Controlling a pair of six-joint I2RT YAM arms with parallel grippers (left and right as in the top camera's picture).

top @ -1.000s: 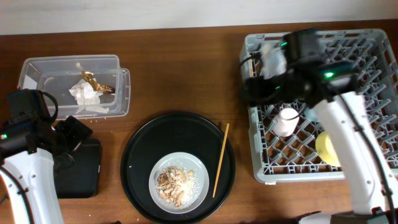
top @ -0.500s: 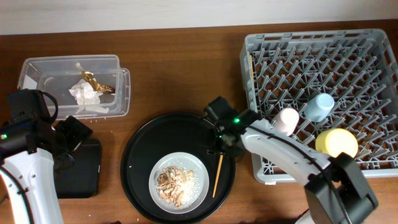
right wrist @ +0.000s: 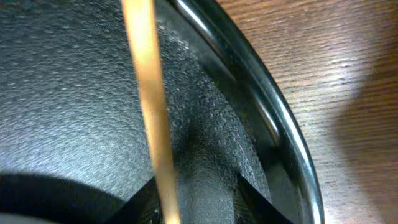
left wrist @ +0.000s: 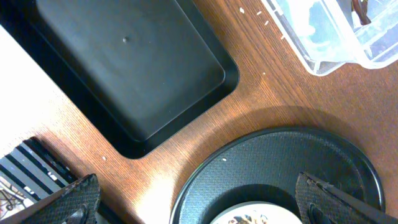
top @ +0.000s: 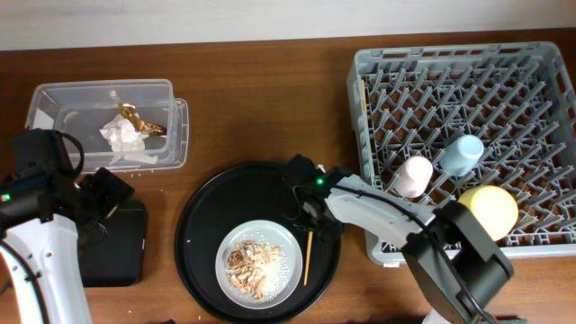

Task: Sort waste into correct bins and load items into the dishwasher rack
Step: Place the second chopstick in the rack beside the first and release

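Observation:
One wooden chopstick (top: 307, 259) lies on the round black tray (top: 202, 225), right of the pale plate (top: 286, 245) of beige food scraps (top: 254, 263). My right gripper (top: 307, 216) is down over the chopstick's upper end. In the right wrist view the chopstick (right wrist: 148, 106) runs between my open fingers (right wrist: 199, 205), close to the left one. My left gripper (top: 110, 193) is open and empty over the shallow black tray (top: 121, 247). The clear box (top: 63, 101) holds crumpled white paper (top: 121, 137) and a gold scrap (top: 144, 123). The pink cup (top: 415, 175), blue cup (top: 461, 154) and yellow bowl (top: 490, 208) sit in the grey rack (top: 450, 81).
In the left wrist view my open fingers (left wrist: 199, 208) hang above the shallow black tray (left wrist: 124, 68), with the clear box (left wrist: 323, 43) at top right and the round tray (left wrist: 292, 162) below. The rack's left wall stands just right of the round tray.
My right arm has left the rack and come down onto the round tray over the chopstick. The chopstick has shifted slightly left. The left arm has not moved.

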